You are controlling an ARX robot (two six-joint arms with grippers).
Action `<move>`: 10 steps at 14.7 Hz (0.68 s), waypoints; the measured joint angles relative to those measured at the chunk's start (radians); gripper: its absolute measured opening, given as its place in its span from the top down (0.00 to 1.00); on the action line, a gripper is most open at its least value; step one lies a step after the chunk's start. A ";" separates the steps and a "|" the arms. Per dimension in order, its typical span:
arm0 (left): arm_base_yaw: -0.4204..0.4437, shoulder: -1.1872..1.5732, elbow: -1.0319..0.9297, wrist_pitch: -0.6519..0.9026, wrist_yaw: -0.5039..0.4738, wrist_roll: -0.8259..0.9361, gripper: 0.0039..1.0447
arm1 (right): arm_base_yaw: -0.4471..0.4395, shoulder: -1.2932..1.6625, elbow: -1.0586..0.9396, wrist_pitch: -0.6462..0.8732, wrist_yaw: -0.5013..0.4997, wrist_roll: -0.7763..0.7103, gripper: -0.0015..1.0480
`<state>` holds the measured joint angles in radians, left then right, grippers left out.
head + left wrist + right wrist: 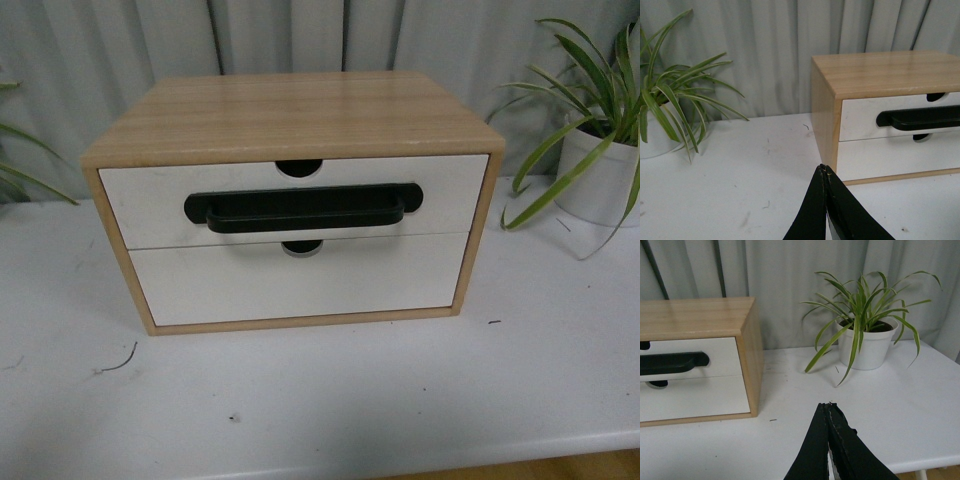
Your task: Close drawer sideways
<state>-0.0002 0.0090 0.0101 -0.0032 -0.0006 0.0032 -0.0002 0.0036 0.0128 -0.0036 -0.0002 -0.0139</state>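
The drawer is the upper one in a light wood cabinet on the white table. It has a white front, a wide black bar handle and a half-round notch in its top edge. Its front sits flush with the cabinet face. It also shows in the left wrist view and the right wrist view. My left gripper is shut and empty, in front of the cabinet's left corner. My right gripper is shut and empty, off the cabinet's right side. Neither arm shows in the front view.
A plain white drawer front without a handle sits below. A potted plant stands right of the cabinet and another to its left. Grey curtain hangs behind. The table's front edge is near.
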 joint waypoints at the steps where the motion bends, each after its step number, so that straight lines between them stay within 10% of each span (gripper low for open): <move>1: 0.000 0.000 0.000 -0.001 0.000 0.000 0.99 | 0.000 0.000 0.000 0.000 0.000 0.000 0.98; 10: 0.000 0.000 0.000 -0.001 0.000 0.000 0.04 | 0.000 0.000 0.000 0.000 0.000 0.000 0.04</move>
<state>-0.0002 0.0090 0.0101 -0.0040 -0.0006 0.0029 -0.0002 0.0036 0.0128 -0.0036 -0.0002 -0.0135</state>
